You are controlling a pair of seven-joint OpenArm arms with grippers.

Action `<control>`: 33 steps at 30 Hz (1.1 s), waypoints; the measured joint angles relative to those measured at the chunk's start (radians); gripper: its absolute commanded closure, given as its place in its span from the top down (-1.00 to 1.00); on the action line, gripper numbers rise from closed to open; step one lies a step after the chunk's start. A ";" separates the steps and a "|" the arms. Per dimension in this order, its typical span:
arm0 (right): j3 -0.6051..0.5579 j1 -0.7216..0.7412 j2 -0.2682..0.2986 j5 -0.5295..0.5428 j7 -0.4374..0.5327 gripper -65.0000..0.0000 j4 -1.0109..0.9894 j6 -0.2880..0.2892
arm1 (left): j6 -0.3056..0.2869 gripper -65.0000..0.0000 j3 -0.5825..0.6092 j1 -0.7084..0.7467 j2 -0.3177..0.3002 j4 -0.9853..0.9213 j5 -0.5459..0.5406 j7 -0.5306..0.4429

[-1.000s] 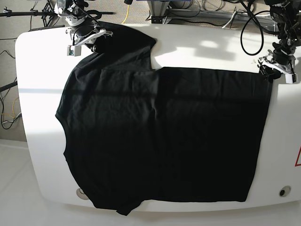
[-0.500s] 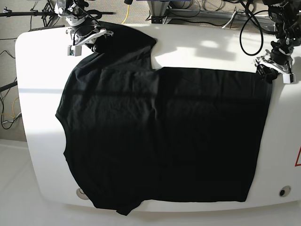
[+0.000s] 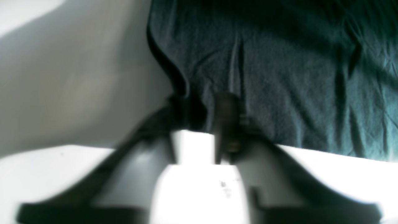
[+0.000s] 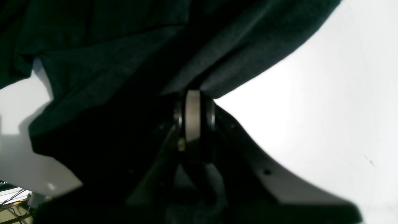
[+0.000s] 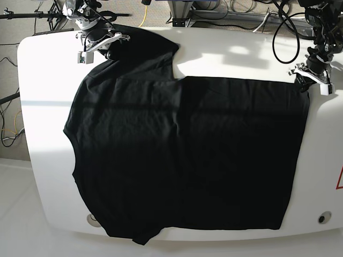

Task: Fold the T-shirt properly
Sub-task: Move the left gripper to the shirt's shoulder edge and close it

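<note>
Left fingers (image 5: pixel 310 75), wide a second ago, are now pinching the T-shirt (image 5: pixel 182 155) corner like the right fingers (image 5: pixel 99 47), readying the fold.

1. A robotics lab or test room.
2. A white table (image 5: pixel 43 107) with rounded corners carries two arms.
3. Cables (image 5: pixel 236 8) and metal stands (image 5: pixel 32 15) crowd the floor behind it.

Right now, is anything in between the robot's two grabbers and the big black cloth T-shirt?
Nothing visible: the left gripper and right gripper are both already at the black cloth T-shirt's edge.
</note>
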 measured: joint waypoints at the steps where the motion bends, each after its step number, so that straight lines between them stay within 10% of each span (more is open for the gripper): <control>1: 0.000 0.000 0.000 0.000 0.000 -1.00 0.000 0.000 | 0.000 -0.99 0.001 0.000 0.001 -0.001 0.000 -0.002; 33: 0.076 -0.064 0.002 0.019 -0.024 -1.00 0.098 0.003 | 0.024 -1.00 -0.027 0.082 0.010 0.154 0.011 0.001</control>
